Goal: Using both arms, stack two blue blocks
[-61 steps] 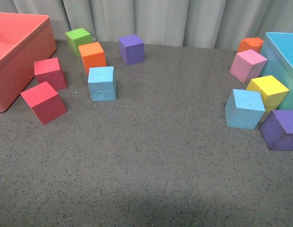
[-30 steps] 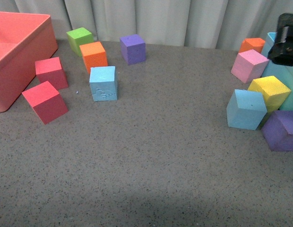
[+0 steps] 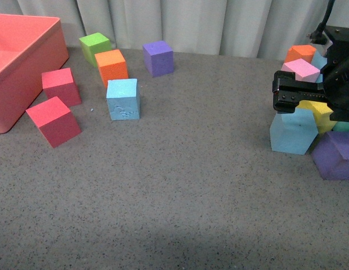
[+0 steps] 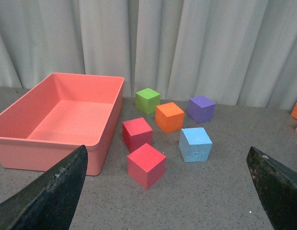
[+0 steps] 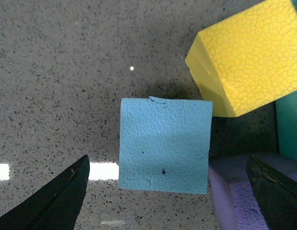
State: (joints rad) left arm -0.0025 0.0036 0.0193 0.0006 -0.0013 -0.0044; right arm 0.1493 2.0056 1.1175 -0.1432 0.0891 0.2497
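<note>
Right end effector (image 5: 166, 163) open and empty, poised directly above the plain blue block (image 3: 291, 134), which sits on the bench (image 3: 191, 197) at about 3 o'clock in the front view. You can see in the right wrist view that the two fingers stand wide of opposite faces, the cube squared between them and untouched; being a cube, it has no long axis to match. A yellow cube (image 5: 249, 57) touches one corner and a purple cube (image 5: 244, 191) lies just beside, so your descent looks tight on that side. The scuffed blue block (image 3: 123, 99) rests at about 10 o'clock, well apart from its partner. The left end effector (image 4: 166, 149) is also open and empty, with this block ahead of it and nearer to it than to the right arm.
</note>
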